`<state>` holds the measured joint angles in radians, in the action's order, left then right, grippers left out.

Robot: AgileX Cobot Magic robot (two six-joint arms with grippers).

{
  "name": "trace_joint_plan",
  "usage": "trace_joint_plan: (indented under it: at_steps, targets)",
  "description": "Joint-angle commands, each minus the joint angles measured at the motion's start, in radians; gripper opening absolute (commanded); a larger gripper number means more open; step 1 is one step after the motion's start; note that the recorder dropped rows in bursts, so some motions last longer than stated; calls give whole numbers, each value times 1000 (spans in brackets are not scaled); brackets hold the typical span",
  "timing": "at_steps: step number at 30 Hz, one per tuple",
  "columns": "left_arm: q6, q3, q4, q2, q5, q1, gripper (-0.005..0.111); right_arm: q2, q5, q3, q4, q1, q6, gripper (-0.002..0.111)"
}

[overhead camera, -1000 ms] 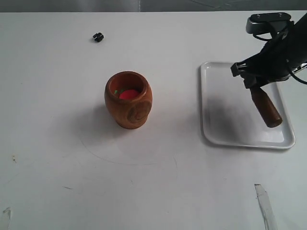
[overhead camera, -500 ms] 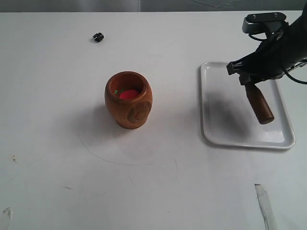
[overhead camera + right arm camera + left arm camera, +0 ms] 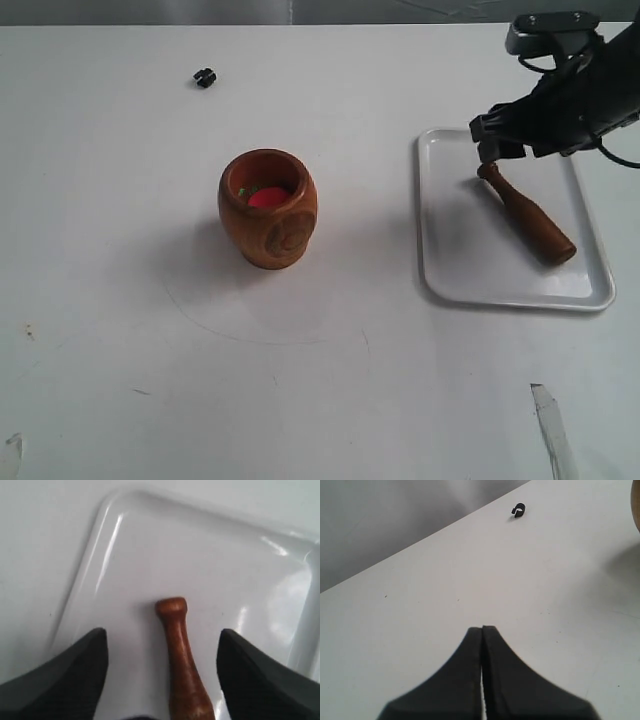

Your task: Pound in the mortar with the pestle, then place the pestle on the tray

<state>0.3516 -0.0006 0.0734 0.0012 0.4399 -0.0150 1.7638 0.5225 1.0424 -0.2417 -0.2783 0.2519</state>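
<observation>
Pestle (image 3: 527, 215) released onto the white tray (image 3: 455, 262) near the bench's right edge.

The dark wooden pestle lies flat in the tray, knobbed handle toward the bench's far edge, thick end toward the near right corner. The right gripper (image 3: 495, 150) hovers over the knob, jaws spread wide and empty; half a second earlier it held the pestle hanging tilted above the tray. The left gripper (image 3: 482, 630) is clenched on nothing. The mortar (image 3: 268, 208) stands mid-bench, well apart. The pestle looks rigid, light and smooth, likely to roll; the thin handle below the knob offers the surest hold.
</observation>
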Motion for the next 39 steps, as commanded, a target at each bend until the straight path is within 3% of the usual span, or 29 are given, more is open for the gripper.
trace_joint_plan:
  at_steps: [1,6,9,15,33,37,39]
  targets:
    - [-8,1,-7,-1,-3,8,0,-90,-163,-29,-30,-4,13,40]
    - [-8,1,-7,-1,-3,8,0,-271,-439,-167,-68,-4,10,9]
    - [-8,1,-7,-1,-3,8,0,-396,-621,-270,-68,-4,10,0]
    - [-8,1,-7,-1,-3,8,0,-656,-876,-486,-68,-4,-46,0]
    - [-8,1,-7,-1,-3,8,0,-1485,-931,-916,218,-4,-528,0]
    - [-8,1,-7,-1,-3,8,0,-1723,-991,-1042,385,-4,-610,0]
    - [-8,1,-7,-1,-3,8,0,-1764,-897,-1042,575,-4,-748,0]
